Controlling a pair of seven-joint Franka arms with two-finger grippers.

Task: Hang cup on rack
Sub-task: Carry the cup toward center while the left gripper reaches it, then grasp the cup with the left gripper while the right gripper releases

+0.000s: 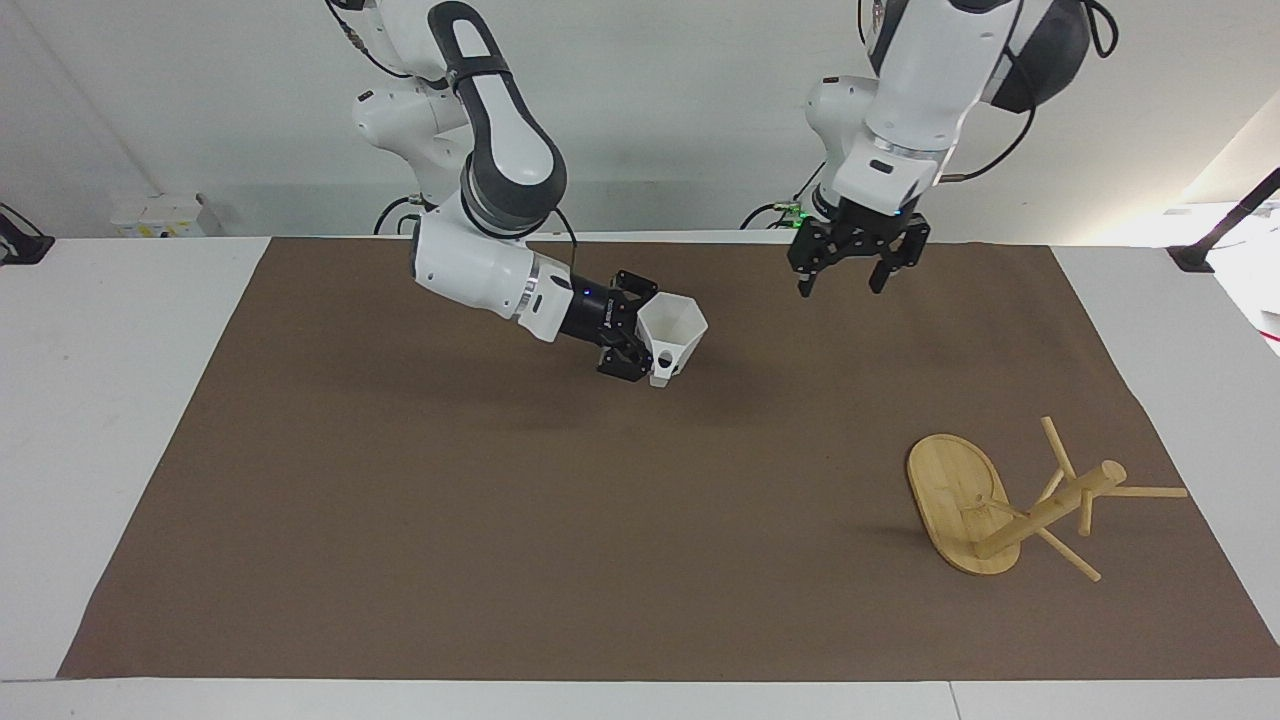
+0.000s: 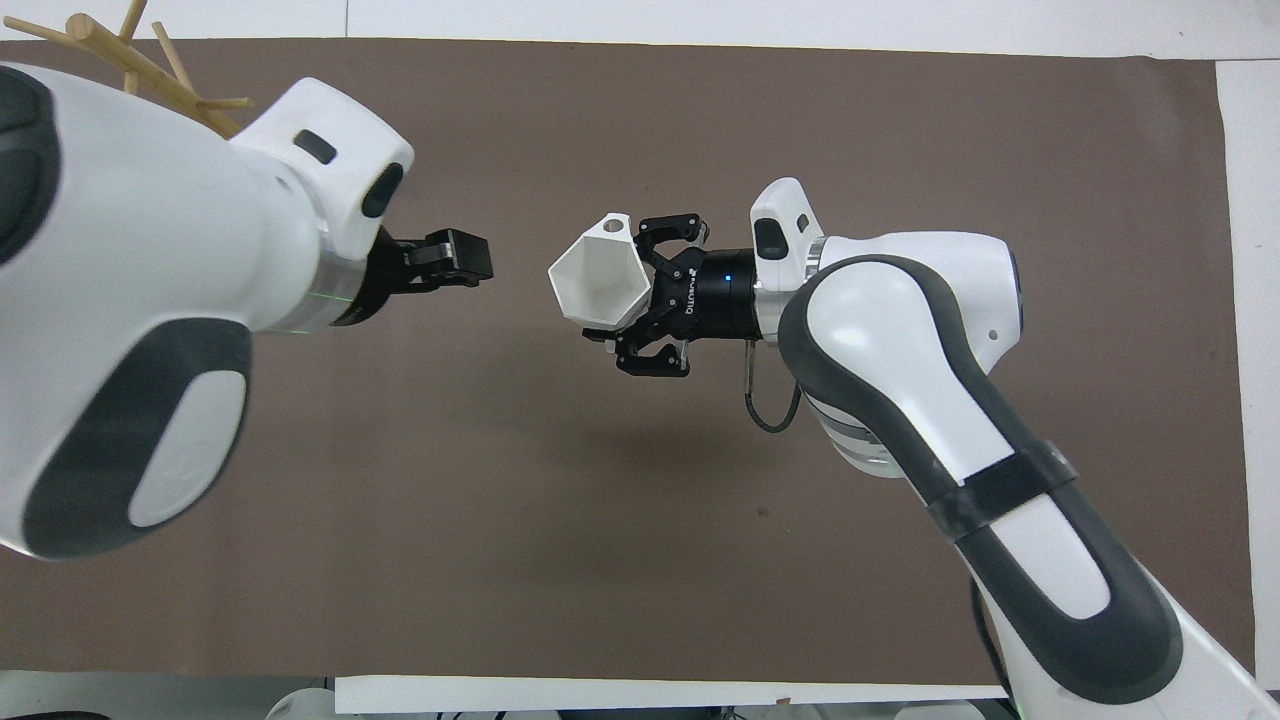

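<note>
The white faceted cup (image 1: 675, 332) hangs in the air over the middle of the brown mat, mouth up and tilted, handle on its lower side. My right gripper (image 1: 648, 342) is shut on it from the side; the overhead view shows the cup (image 2: 596, 285) and the right gripper (image 2: 645, 295) too. My left gripper (image 1: 842, 285) is open and empty, fingers pointing down, over the mat, left of its middle in the overhead view, apart from the cup. It also shows in the overhead view (image 2: 458, 262). The bamboo rack (image 1: 1003, 505) stands upright toward the left arm's end.
The brown mat (image 1: 500, 520) covers most of the white table. In the overhead view my left arm hides the rack's base; only the pegs (image 2: 120, 50) show. A dark stand (image 1: 1200, 250) sits at the table's corner by the left arm's end.
</note>
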